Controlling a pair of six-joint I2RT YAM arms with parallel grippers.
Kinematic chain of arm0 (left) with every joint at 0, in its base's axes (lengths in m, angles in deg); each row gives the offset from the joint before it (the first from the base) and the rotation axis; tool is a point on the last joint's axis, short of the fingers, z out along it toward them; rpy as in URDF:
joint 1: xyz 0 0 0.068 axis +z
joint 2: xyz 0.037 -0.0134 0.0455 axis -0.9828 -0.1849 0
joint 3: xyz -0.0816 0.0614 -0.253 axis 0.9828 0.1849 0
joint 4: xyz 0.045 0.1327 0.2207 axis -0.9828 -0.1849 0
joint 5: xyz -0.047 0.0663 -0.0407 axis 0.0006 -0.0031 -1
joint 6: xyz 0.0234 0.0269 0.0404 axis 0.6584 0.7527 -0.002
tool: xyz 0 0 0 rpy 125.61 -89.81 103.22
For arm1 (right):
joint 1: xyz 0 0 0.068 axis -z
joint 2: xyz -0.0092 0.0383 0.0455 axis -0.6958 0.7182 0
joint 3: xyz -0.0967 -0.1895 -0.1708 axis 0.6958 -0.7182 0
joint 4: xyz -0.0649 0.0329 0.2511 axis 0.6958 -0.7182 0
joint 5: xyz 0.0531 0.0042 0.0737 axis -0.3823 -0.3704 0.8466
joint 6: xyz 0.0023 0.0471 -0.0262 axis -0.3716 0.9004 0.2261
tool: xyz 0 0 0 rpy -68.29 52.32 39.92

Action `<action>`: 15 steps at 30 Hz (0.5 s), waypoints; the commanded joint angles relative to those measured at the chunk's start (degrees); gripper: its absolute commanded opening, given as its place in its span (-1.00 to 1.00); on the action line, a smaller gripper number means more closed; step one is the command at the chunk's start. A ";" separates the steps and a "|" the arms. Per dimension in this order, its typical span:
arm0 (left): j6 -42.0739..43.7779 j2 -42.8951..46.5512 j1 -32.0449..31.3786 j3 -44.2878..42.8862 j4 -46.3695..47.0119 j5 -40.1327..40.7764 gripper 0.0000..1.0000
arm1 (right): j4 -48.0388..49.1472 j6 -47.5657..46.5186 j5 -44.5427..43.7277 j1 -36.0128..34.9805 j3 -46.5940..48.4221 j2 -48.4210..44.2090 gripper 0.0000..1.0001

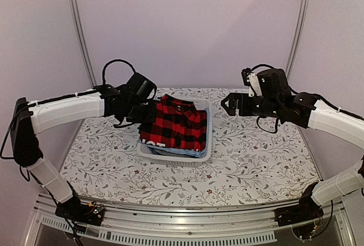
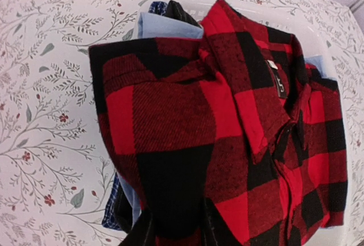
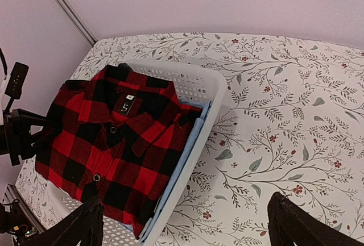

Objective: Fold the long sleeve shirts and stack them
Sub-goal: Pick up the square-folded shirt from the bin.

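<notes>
A red-and-black check shirt [image 1: 176, 124] lies folded on top of a stack of shirts in a white basket [image 1: 173, 159] at the table's middle. White letters show at its near edge. My left gripper [image 1: 142, 113] is at the shirt's left edge. In the left wrist view the gripper [image 2: 179, 226] is shut on a fold of the shirt [image 2: 187, 121], with cloth between the fingers [image 2: 142, 232]. My right gripper [image 1: 230, 105] is open and empty, held above the table to the right of the basket. The right wrist view shows its fingers [image 3: 77, 229] wide apart, and the shirt [image 3: 114, 144] with its collar label up.
Light blue shirts [image 2: 165, 27] and a dark blue checked one [image 2: 111, 212] lie under the red shirt in the basket [image 3: 210, 87]. The tablecloth [image 1: 256, 161] has a floral print. Metal poles [image 1: 77, 24] and pale walls stand behind the table.
</notes>
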 commanded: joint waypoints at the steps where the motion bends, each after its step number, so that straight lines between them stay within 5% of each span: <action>1: 1.80 1.01 0.34 -1.46 1.89 -1.29 -0.71 | 0.12 0.87 1.59 -0.15 -0.59 1.09 0.98; 4: 3.63 3.59 0.28 -2.33 3.46 -1.82 -1.00 | 0.12 0.99 1.89 -0.25 -0.82 1.86 0.98; 9: 7.41 9.84 0.39 -6.10 5.09 1.45 -1.00 | 0.07 1.12 2.17 -0.33 -0.62 3.21 0.98; 15: 13.26 15.10 1.97 -15.93 1.11 14.89 -1.00 | 0.52 1.23 2.68 -0.34 -0.47 4.23 0.98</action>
